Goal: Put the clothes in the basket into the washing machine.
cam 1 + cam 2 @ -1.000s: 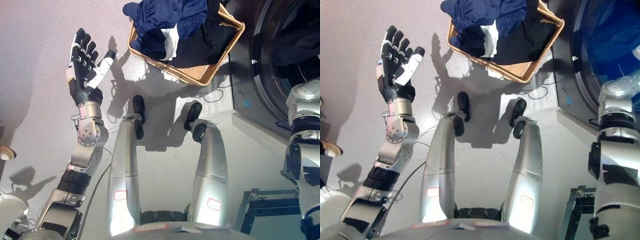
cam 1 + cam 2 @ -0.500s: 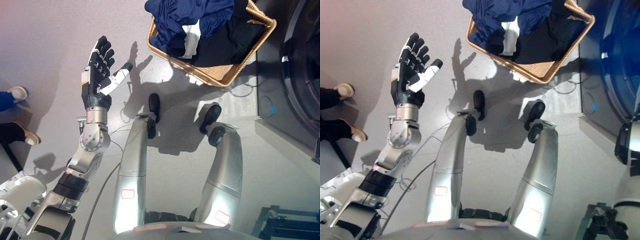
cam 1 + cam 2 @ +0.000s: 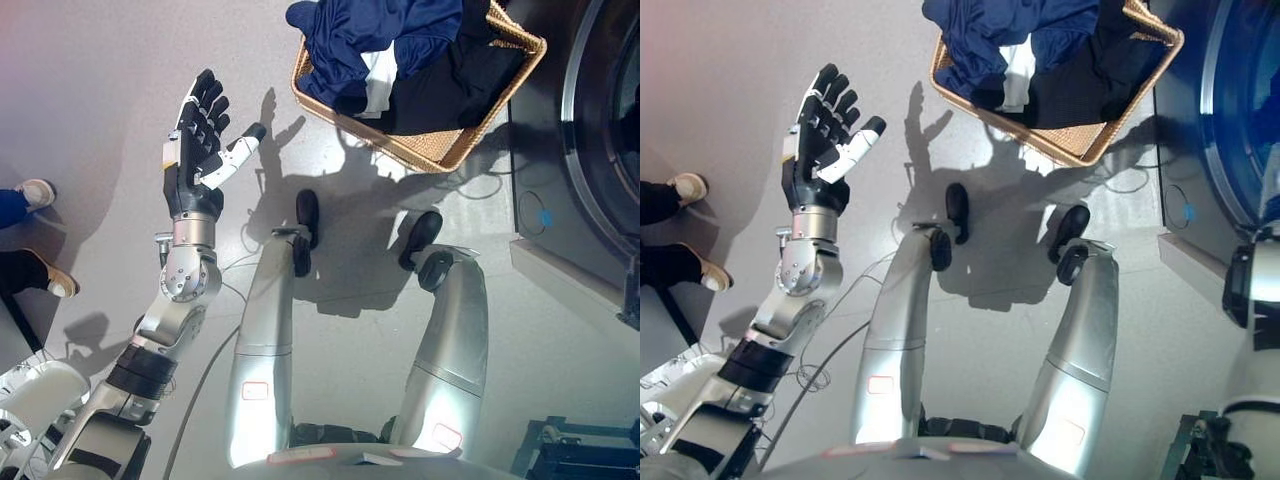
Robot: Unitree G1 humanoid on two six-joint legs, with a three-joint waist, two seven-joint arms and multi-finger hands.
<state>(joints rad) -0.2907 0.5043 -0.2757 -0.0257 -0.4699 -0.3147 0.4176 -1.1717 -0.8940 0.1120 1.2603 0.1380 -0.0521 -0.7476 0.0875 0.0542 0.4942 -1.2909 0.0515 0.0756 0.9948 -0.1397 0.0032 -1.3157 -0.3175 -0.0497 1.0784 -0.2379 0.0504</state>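
Observation:
A wicker basket [image 3: 432, 152] stands on the floor at the top, just left of the washing machine [image 3: 548, 170]. It holds navy blue clothes [image 3: 365, 28], a white piece [image 3: 378, 76] and black clothes [image 3: 452, 82], with the navy cloth draped over its left rim. The machine's dark front and round door ring [image 3: 583, 120] run along the right edge. My left hand [image 3: 200, 135] is raised over bare floor to the left of the basket, apart from it, fingers straight and spread, holding nothing. Of my right arm only a piece [image 3: 1252, 292] shows at the right edge; its hand is out of sight.
A person's shoes [image 3: 36, 190] [image 3: 52, 282] show at the left edge, close to my left arm. A dark metal frame [image 3: 580, 452] stands at the lower right. Grey floor lies between the basket and me.
The camera has swung since a second ago, so the basket sits further right and the person's shoes have come into sight. My left hand stays raised and open. Nothing was picked up.

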